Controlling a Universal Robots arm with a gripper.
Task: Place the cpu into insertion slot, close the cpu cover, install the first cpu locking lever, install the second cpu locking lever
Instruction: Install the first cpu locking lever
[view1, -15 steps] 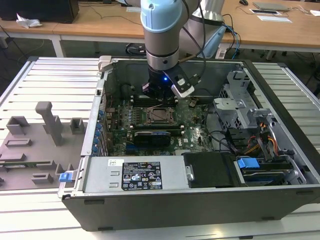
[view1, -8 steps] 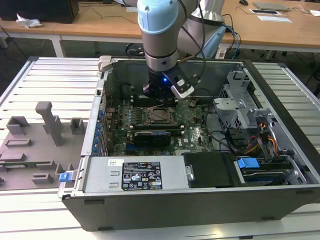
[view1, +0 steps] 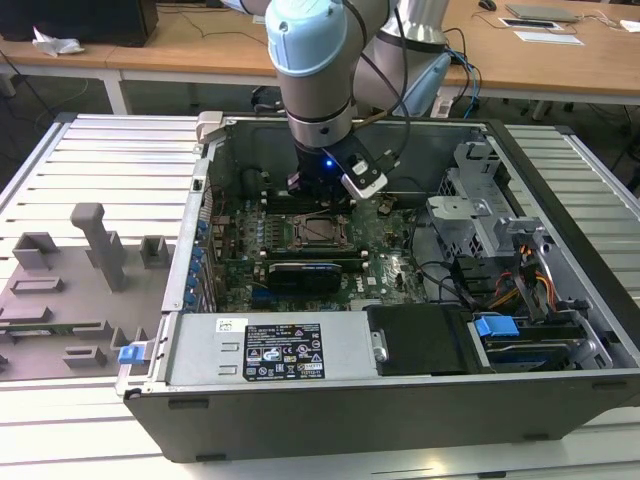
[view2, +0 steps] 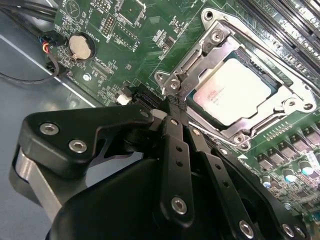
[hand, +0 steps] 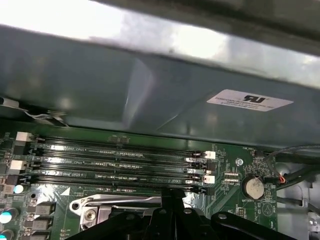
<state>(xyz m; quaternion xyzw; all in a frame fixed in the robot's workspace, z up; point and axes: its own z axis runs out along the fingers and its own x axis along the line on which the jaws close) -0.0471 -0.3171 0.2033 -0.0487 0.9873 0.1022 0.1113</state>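
Right, cpu (view2: 232, 92) sits flat in the insertion slot (view2: 212, 35) w/ the cpu cover (view2: 198, 63) down over its edges, prob. so the chip can't lift. End effector (view2: 174, 103): fingers pressed together, nothing seen btwn them, tips at the socket corner, just beside a thin lever rod (view2: 222, 141). That looks like positioning to work that lever.

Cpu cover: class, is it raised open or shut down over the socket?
Shut: the cpu cover lies flat, its frame overlapping the edges of the cpu seated within the cut-out.
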